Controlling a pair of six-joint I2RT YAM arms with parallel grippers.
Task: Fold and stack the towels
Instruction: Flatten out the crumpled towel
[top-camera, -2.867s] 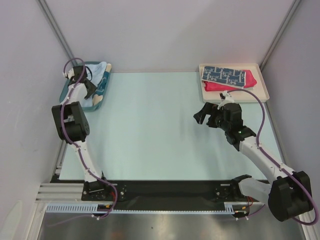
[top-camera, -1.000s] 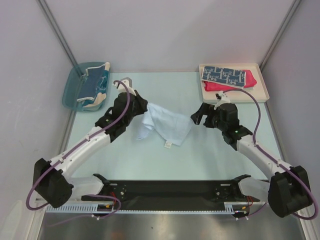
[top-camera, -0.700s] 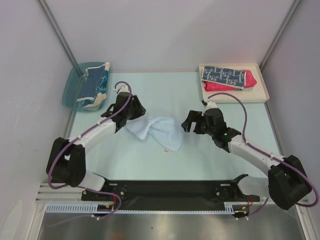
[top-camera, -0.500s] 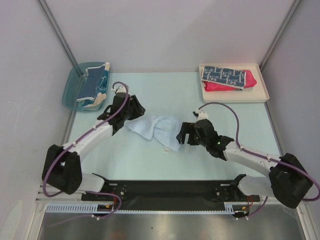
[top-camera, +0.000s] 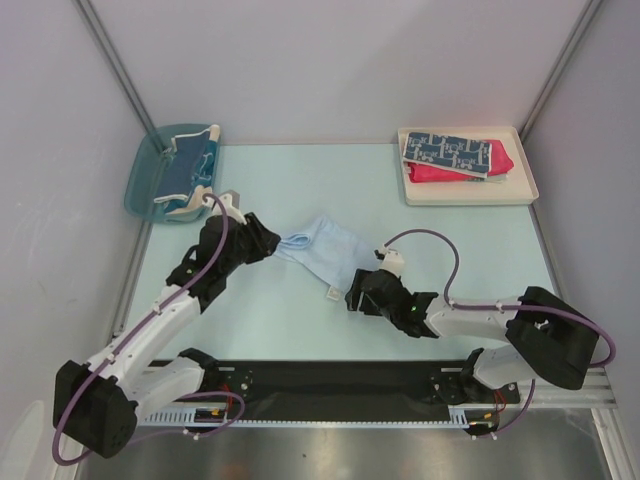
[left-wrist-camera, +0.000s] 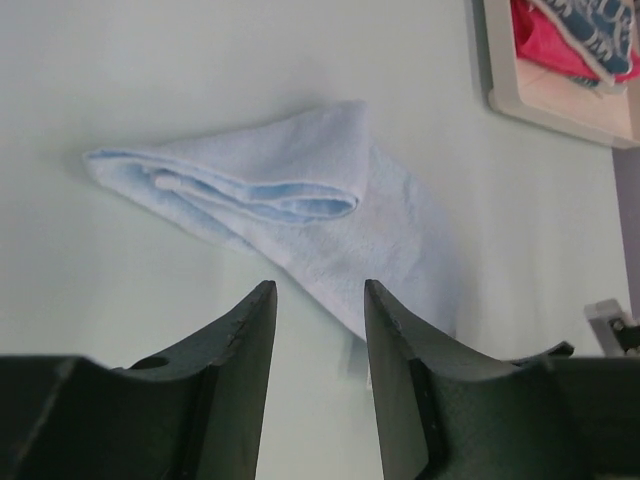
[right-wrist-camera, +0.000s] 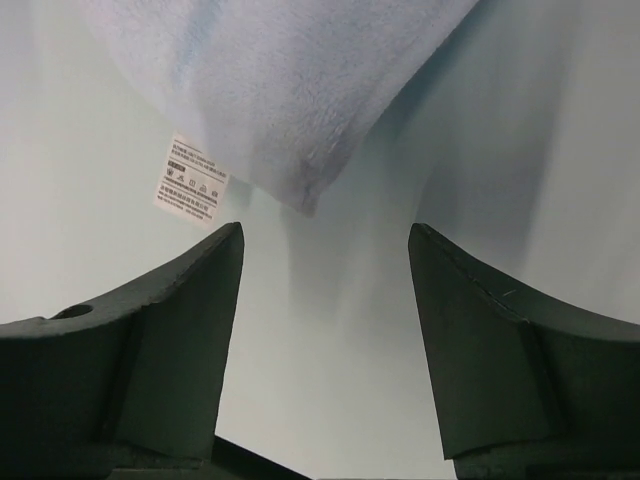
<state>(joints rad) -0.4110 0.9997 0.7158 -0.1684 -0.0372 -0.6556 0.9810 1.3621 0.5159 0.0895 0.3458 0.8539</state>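
A plain light-blue towel (top-camera: 327, 249) lies crumpled and partly folded on the table's middle, its white label (top-camera: 331, 293) at the near corner. My left gripper (top-camera: 272, 243) is open and empty at the towel's left tip. In the left wrist view the towel (left-wrist-camera: 300, 200) lies just beyond the gripper (left-wrist-camera: 315, 300). My right gripper (top-camera: 352, 299) is open and empty just short of the towel's near corner. In the right wrist view the towel (right-wrist-camera: 280, 80) and its label (right-wrist-camera: 190, 182) lie ahead of the gripper (right-wrist-camera: 325, 245). A navy patterned towel (top-camera: 449, 151) lies folded on a red towel (top-camera: 500, 163).
The cream tray (top-camera: 520, 192) at the back right holds the navy and red towels. It also shows in the left wrist view (left-wrist-camera: 545, 108). The translucent blue bin (top-camera: 138, 172) at the back left holds a dark-blue towel (top-camera: 184, 166) and a beige one (top-camera: 190, 207).
The left arm took the light-blue towel out of the bin, laid it mid-table and let go. The right gripper swung down and left to the towel's near corner.
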